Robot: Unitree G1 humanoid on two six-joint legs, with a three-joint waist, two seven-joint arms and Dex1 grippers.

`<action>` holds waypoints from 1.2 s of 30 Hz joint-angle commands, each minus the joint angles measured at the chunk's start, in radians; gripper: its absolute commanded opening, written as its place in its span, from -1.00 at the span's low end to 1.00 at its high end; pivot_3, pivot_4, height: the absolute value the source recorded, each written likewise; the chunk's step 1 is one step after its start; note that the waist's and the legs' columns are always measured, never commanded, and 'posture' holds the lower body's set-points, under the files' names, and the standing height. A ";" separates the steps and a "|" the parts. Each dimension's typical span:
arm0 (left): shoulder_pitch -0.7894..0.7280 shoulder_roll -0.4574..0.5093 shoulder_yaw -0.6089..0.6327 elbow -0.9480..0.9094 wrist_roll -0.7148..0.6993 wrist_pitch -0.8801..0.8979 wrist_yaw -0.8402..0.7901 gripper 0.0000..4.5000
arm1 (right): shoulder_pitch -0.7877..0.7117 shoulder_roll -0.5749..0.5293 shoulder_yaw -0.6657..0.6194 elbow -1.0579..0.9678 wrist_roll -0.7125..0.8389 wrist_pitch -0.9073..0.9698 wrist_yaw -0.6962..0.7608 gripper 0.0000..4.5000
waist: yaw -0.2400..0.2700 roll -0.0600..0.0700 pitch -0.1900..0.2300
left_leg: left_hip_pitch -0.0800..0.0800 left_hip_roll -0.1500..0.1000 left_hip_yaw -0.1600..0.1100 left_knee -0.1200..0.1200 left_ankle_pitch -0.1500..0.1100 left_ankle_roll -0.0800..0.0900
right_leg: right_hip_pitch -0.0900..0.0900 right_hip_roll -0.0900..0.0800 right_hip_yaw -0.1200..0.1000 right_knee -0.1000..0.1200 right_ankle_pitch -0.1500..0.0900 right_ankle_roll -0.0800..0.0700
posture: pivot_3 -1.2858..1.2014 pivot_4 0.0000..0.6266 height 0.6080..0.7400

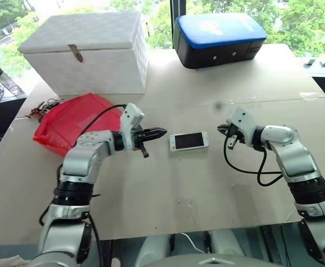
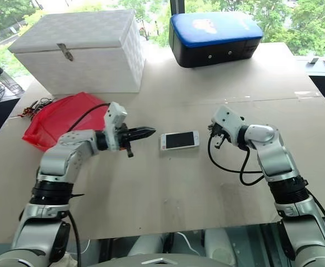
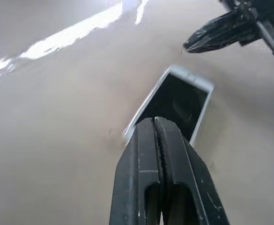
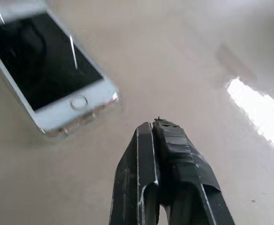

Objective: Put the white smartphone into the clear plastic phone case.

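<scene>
Right wrist view: white smartphone (image 4: 48, 70) with black screen lies face up, seemingly laid in clear plastic phone case (image 4: 83, 123).
Left gripper (image 1: 158, 133): closed, empty, at phone's nine o'clock.
Right gripper (image 1: 222, 129): closed, empty, at three o'clock.
Progress: phone still has to be pressed in.

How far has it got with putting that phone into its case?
It looks not quite finished. The white smartphone lies screen-up on the table, and a clear plastic phone case rim shows around its lower edge, so it appears laid in. Nothing is in hand: the left gripper and right gripper are both shut and empty, either side of the phone, not touching it. Pressing the phone down into the case remains.
</scene>
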 commanded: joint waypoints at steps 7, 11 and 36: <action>0.004 -0.156 -0.110 0.051 0.098 -0.063 0.193 -0.99 | -0.051 0.094 0.048 0.045 0.104 0.028 -0.020 -1.00 | 0.001 -0.001 0.001 | 0.000 0.000 0.001 0.001 0.000 0.000 | 0.000 0.000 0.001 0.000 0.000 0.000 | 0.03 -0.52 1.00; 0.028 -0.145 -0.137 0.061 0.128 -0.063 0.204 -0.99 | -0.080 0.088 0.102 0.132 0.078 -0.003 -0.017 -1.00 | 0.001 -0.001 0.001 | 0.000 0.000 0.001 0.000 0.000 0.000 | 0.000 0.000 0.000 0.000 0.000 0.000 | 0.03 -0.52 1.00; 0.058 -0.131 -0.187 0.074 0.158 -0.098 0.211 -0.99 | -0.125 0.089 0.382 0.649 -0.061 0.020 0.106 -1.00 | 0.006 -0.007 -0.027 | 0.038 0.000 0.000 -0.005 -0.004 0.006 | 0.038 0.000 0.000 -0.006 0.000 0.000 | 0.03 -0.52 1.00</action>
